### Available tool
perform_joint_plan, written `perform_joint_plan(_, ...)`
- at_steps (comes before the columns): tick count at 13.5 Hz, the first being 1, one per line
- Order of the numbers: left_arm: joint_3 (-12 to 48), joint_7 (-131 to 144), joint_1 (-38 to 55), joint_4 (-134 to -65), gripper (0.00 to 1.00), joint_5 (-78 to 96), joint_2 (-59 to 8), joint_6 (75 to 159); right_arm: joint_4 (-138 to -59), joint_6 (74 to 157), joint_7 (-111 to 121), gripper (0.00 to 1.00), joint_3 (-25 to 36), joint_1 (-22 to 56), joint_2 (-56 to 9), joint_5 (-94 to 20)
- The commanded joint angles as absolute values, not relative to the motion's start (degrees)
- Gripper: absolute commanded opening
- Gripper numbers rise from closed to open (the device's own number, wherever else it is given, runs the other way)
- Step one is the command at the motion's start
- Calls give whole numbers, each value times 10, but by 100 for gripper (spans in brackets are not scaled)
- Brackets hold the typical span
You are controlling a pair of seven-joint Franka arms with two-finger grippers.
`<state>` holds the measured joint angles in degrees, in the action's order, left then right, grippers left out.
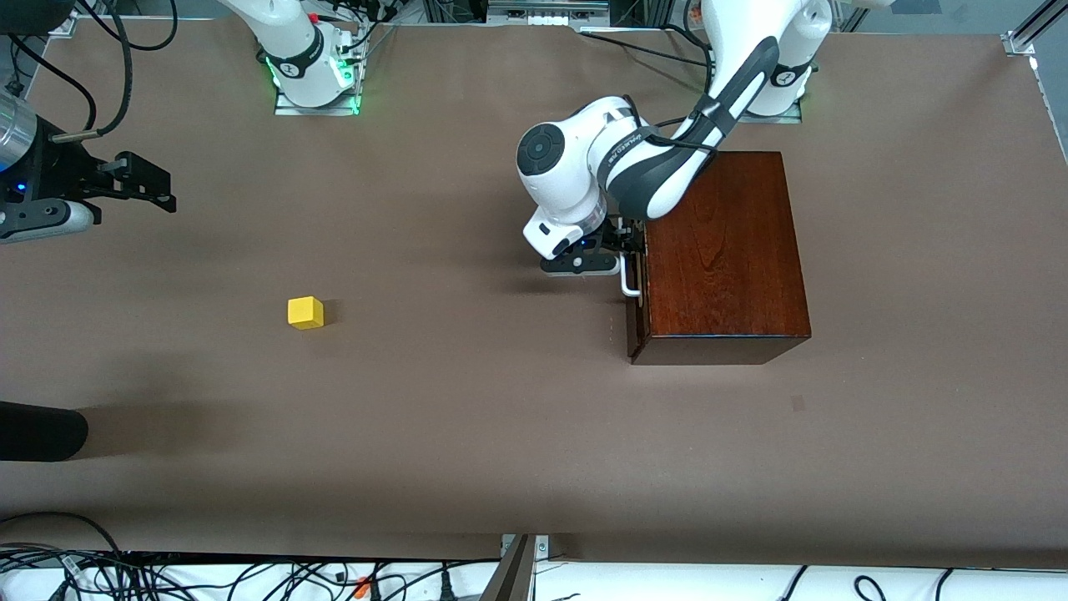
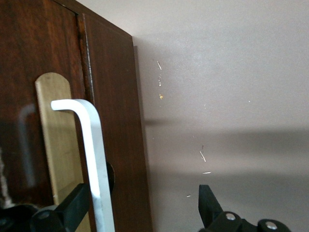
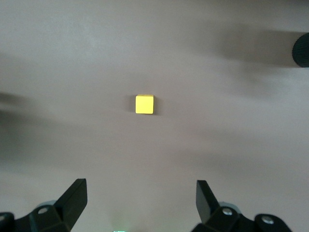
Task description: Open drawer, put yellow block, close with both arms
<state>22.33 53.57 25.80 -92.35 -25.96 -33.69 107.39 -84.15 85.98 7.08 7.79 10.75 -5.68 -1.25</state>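
Yellow block (image 1: pixel 305 312) lies well apart from shut drawer (image 1: pixel 637 288).

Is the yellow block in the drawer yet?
No, the yellow block sits on the bare table, well apart from the drawer, toward the right arm's end.

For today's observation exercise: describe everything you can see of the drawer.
The drawer has a dark reddish-brown wooden front with a white U-shaped handle on a pale plate. It sits almost shut in the glossy dark wooden box, facing the right arm's end of the table. The left gripper is open around the handle.
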Motion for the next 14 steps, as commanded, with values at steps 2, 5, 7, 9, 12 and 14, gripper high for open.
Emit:
perform_joint_plan(2,221,561,261,-923,100,-288,-347,1088,-824,853,78,100,78,105,-65,-10)
perform_joint_plan(5,221,571,261,-921,100,-295,-347,1088,-824,853,78,100,78,105,-65,-10)
perform_joint_plan(7,222,573,263,-918,100,-294,-347,1088,-824,853,77,100,78,105,-65,-10)
perform_joint_plan(9,222,579,267,-915,100,-292,-348,1089,-824,853,77,100,78,104,-65,-10)
perform_joint_plan(12,223,583,268,-914,100,-287,-352,1093,-824,853,78,100,78,104,-65,-10)
perform_joint_plan(14,224,584,269,-914,100,-286,-352,1102,-824,853,78,100,78,104,-65,-10)
